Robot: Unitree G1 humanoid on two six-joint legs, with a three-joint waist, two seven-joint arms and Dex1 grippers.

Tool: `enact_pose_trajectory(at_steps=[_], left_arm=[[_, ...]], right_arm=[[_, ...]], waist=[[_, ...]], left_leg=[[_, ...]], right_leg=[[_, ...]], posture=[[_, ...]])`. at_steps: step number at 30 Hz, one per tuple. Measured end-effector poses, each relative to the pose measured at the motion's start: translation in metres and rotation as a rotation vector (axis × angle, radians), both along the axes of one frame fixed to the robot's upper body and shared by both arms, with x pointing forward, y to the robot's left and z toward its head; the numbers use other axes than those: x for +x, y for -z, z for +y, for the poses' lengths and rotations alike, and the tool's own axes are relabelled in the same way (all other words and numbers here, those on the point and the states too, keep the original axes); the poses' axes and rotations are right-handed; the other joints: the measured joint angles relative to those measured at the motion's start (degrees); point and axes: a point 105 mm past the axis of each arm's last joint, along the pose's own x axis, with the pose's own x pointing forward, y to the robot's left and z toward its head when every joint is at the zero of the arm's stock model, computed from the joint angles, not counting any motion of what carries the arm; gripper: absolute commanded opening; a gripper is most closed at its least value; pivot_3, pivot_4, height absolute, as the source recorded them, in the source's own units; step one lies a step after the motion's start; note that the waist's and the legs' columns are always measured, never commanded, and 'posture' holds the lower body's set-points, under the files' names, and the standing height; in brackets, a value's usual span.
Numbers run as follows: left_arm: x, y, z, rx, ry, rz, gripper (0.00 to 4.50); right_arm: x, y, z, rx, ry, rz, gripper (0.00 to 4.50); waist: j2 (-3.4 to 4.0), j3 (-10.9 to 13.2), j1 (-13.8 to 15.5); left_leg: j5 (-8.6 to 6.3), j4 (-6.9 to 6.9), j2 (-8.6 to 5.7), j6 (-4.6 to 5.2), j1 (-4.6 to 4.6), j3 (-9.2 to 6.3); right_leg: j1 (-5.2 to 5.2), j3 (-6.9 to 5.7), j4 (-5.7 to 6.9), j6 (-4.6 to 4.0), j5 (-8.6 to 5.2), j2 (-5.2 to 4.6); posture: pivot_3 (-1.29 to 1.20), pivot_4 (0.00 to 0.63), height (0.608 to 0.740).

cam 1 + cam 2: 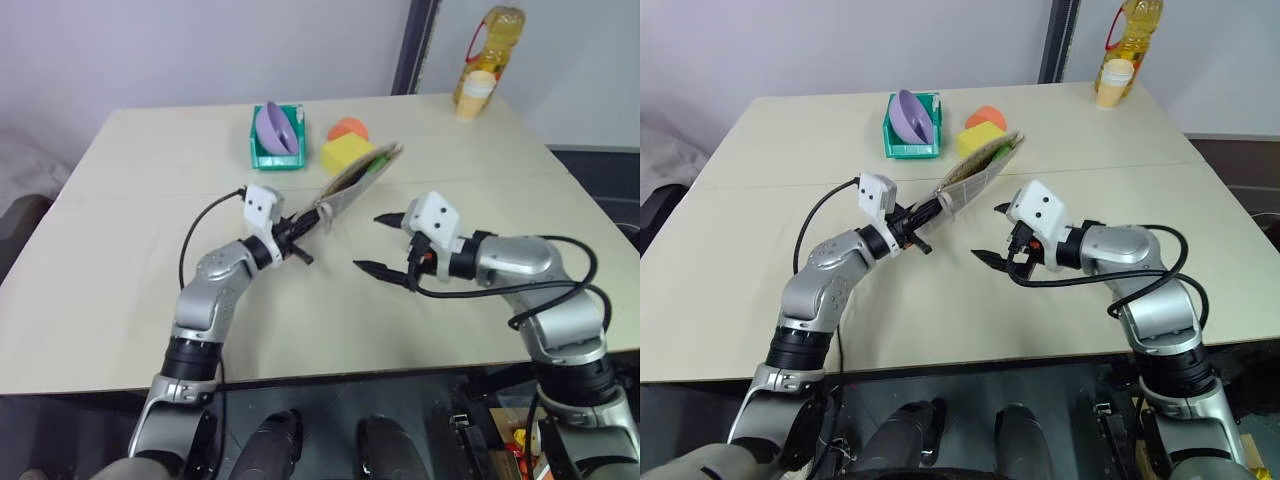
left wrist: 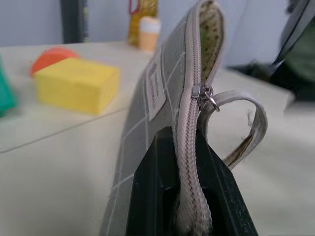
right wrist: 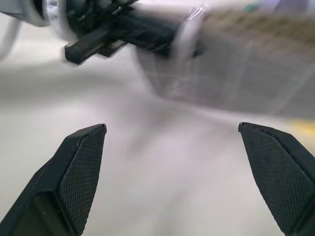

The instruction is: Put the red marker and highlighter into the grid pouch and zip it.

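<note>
Two pincers: left pincer (image 1: 300, 243) clamping grid pouch (image 1: 355, 180), right pincer (image 1: 380, 242) wide, empty.

Left arm rising from lower left of the frame, elbow bent, forearm angled up toward the centre. Left pincer (image 1: 297, 238) clamped tight on the zipper edge of the grid pouch (image 1: 352, 178), holding it lifted and tilted; black fingers (image 2: 152, 196) pressed against both sides of the zipper. Right arm reaching in from lower right, forearm nearly level, pointing toward frame centre. Right pincer (image 1: 380, 243) spread wide, empty, fingertips (image 3: 83, 162) well apart, just beside the pouch without touching.
</note>
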Motion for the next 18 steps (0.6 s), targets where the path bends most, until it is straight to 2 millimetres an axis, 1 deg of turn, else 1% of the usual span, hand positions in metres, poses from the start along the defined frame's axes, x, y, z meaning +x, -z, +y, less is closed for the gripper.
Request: enact_pose_trajectory(at_steps=[3, 7, 10, 13, 14, 17, 18], left_arm=[[0.0, -0.004, -0.011, -0.025, 0.052, 0.04, 0.0], [0.002, 0.001, -0.01, -0.034, 0.057, 0.087, 0.0], [0.002, 0.003, -0.009, -0.035, 0.058, 0.102, 0.0], [0.002, 0.004, -0.008, -0.03, 0.056, 0.105, 0.0], [0.001, 0.005, -0.008, -0.029, 0.056, 0.107, 0.0], [0.0, 0.008, -0.007, -0.025, 0.054, 0.113, 0.0], [0.0, 0.008, -0.007, -0.024, 0.053, 0.113, 0.0]], right_arm=[[0.011, 0.007, 0.016, 0.129, 0.084, 0.071, 4.46], [0.02, 0.01, 0.014, 0.153, 0.165, 0.081, 4.46], [0.023, 0.011, 0.019, 0.18, 0.191, 0.084, 4.46], [0.025, 0.011, 0.021, 0.202, 0.203, 0.087, 3.64], [0.025, 0.011, 0.021, 0.206, 0.206, 0.089, 3.2], [0.026, 0.009, 0.024, 0.231, 0.206, 0.094, 1.65], [0.026, 0.008, 0.024, 0.233, 0.204, 0.093, 1.04]], waist=[[0.01, 0.0, -0.61], [0.01, 0.0, -0.57], [0.01, 0.0, -0.58], [0.01, 0.0, -0.6], [0.01, 0.0, -0.61], [0.01, 0.0, -0.62], [0.01, 0.0, -0.61]], left_leg=[[0.03, 0.0, -0.01, -0.05, 0.01, -0.03], [0.04, 0.0, -0.04, -0.06, 0.01, -0.02], [0.04, -0.02, -0.04, -0.06, 0.01, -0.02], [0.04, -0.02, -0.04, -0.06, 0.01, -0.02], [0.04, -0.02, -0.04, -0.06, 0.01, -0.02], [0.04, -0.02, -0.04, -0.06, 0.01, -0.02], [0.04, -0.02, -0.04, -0.06, 0.01, -0.02]], right_leg=[[-0.02, 0.01, 0.09, -0.01, 0.0, 0.02], [-0.03, 0.02, 0.09, -0.01, 0.01, 0.0], [-0.04, 0.02, 0.09, -0.01, 0.0, 0.0], [-0.03, 0.02, 0.09, -0.01, 0.01, 0.0], [-0.04, 0.02, 0.09, -0.01, 0.01, 0.0], [-0.04, 0.03, 0.09, -0.01, 0.01, 0.01], [-0.04, 0.03, 0.09, -0.01, 0.01, 0.0]], posture=[[0.0, 0.15, 0.74], [0.0, 0.15, 0.74], [0.0, 0.15, 0.74], [0.0, 0.15, 0.74], [0.0, 0.15, 0.74], [0.0, 0.15, 0.74], [0.0, 0.15, 0.74]])
